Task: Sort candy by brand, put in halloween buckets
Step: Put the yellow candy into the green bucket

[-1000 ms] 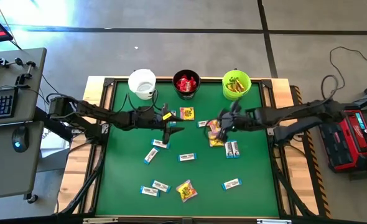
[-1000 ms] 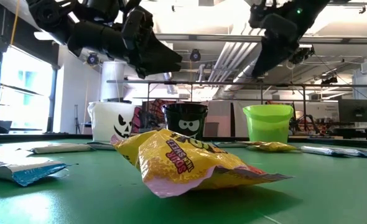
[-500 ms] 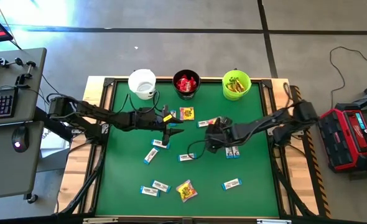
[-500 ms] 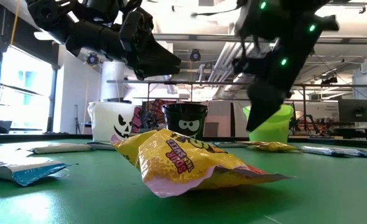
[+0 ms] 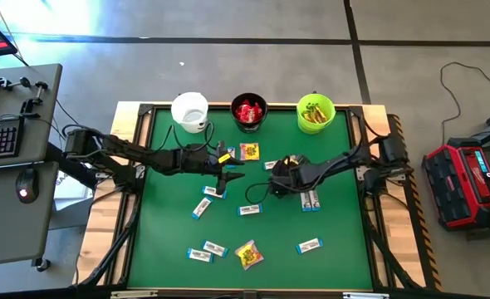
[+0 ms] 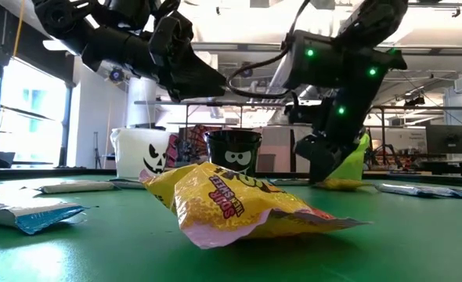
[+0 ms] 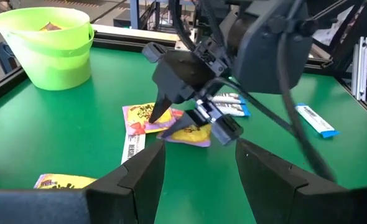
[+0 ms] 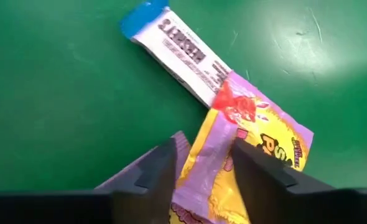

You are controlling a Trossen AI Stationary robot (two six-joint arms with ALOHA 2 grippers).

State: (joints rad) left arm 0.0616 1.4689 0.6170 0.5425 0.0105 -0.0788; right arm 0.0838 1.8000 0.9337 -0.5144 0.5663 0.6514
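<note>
- The right gripper (image 8: pixel 199 171) is low over the green table (image 5: pixel 328 266), in front of the lime green bucket (image 5: pixel 316 113). Its fingers stand apart around a yellow-and-pink candy packet (image 8: pixel 249 155) and are not closed on it.
- A white-and-blue bar (image 8: pixel 177 56) touches this packet.
- The left gripper (image 5: pixel 235 169) hovers in front of the black bucket (image 5: pixel 248 112), open and holding nothing.
- The white bucket (image 5: pixel 190 110) stands beside the black bucket, on the side away from the green one.
- More candy lies scattered on the table.
</note>
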